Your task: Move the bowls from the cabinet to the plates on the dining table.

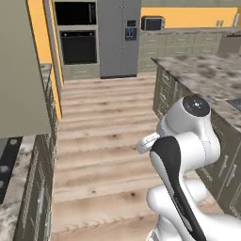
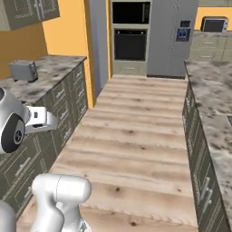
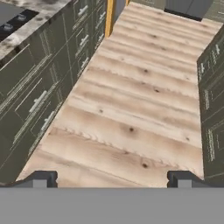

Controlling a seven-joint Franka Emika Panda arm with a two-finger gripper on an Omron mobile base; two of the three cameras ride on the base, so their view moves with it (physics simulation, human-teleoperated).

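Grey-beige wall cabinet (image 2: 27, 13) upper left, doors closed; speckled stone dining table (image 1: 207, 75) right.

Wooden floor (image 2: 136, 136), double wall oven (image 2: 131, 31), grey refrigerator (image 2: 172, 36), toaster (image 2: 23, 70), microwave (image 1: 152, 23)

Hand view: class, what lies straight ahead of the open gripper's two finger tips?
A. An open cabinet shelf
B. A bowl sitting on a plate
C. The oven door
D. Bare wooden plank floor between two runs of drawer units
D: beyond the open gripper stretches the wooden floor, flanked by dark drawer units.
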